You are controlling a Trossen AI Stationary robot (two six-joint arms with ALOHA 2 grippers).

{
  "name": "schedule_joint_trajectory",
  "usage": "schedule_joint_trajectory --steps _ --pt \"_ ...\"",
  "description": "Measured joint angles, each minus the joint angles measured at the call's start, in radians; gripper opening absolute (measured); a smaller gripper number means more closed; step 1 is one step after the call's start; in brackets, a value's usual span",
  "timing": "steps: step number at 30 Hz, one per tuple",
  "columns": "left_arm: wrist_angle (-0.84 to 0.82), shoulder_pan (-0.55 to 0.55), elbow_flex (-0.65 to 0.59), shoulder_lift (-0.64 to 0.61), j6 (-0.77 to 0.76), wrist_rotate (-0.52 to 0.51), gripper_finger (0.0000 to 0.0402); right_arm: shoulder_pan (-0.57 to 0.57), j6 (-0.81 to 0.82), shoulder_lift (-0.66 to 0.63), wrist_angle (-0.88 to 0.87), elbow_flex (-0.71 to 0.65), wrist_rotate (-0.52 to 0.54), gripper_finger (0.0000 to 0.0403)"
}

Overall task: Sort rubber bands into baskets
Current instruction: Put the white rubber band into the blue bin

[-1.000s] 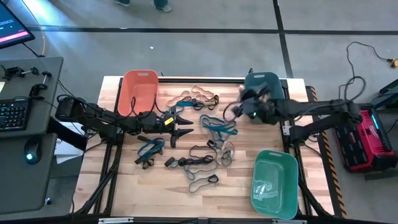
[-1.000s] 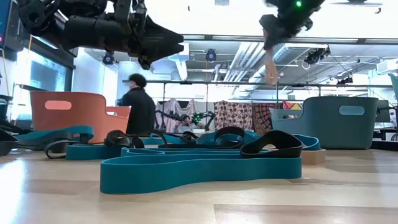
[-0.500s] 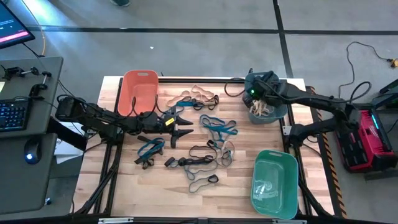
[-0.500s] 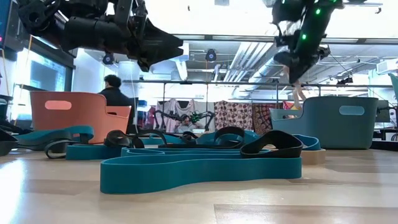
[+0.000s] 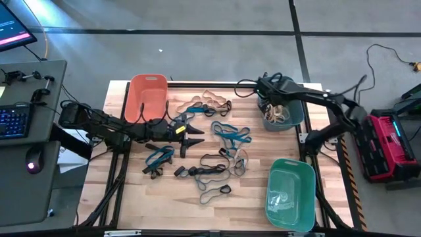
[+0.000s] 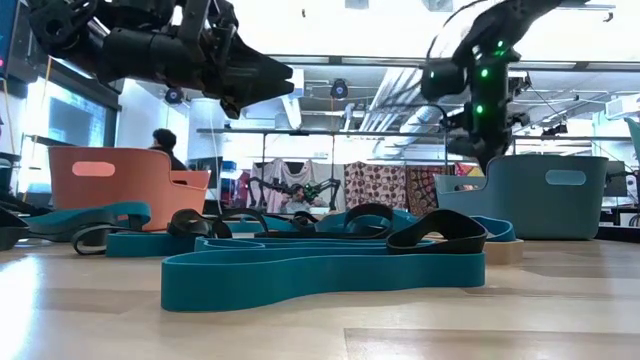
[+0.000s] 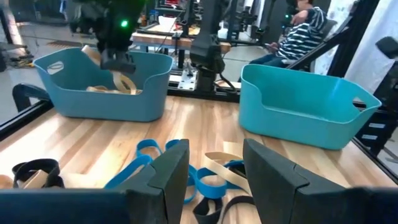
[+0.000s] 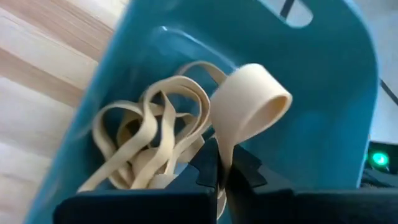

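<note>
Right gripper (image 8: 219,180) brought lower into the dark teal basket (image 8: 336,93), tan band (image 8: 249,112) still pinched between its fingers above the tan pile (image 8: 149,143), left gripper (image 5: 189,132) kept spread over the table (image 5: 131,204).

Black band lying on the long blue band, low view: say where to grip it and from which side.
Grip the black band at the crest of its raised arch, coming down from above. The arch stands off the blue band beneath, so one finger can probably slip inside the loop.
</note>
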Motion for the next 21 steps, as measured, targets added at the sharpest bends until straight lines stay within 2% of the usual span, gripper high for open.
schedule_joint_trajectory --steps 9,12,21 --pt "-0.002 -0.001 0.0 0.0 0.001 0.0 0.0145 -0.021 0.004 0.079 0.0 0.0 -0.021 0.0001" --pt "-0.002 -0.001 0.0 0.0 0.001 0.0 0.0145 -0.021 0.008 0.091 0.0 0.0 -0.024 0.0012" --pt "-0.002 -0.001 0.0 0.0 0.015 0.0 0.0145 -0.021 0.026 0.091 -0.056 0.0 -0.054 0.0125"
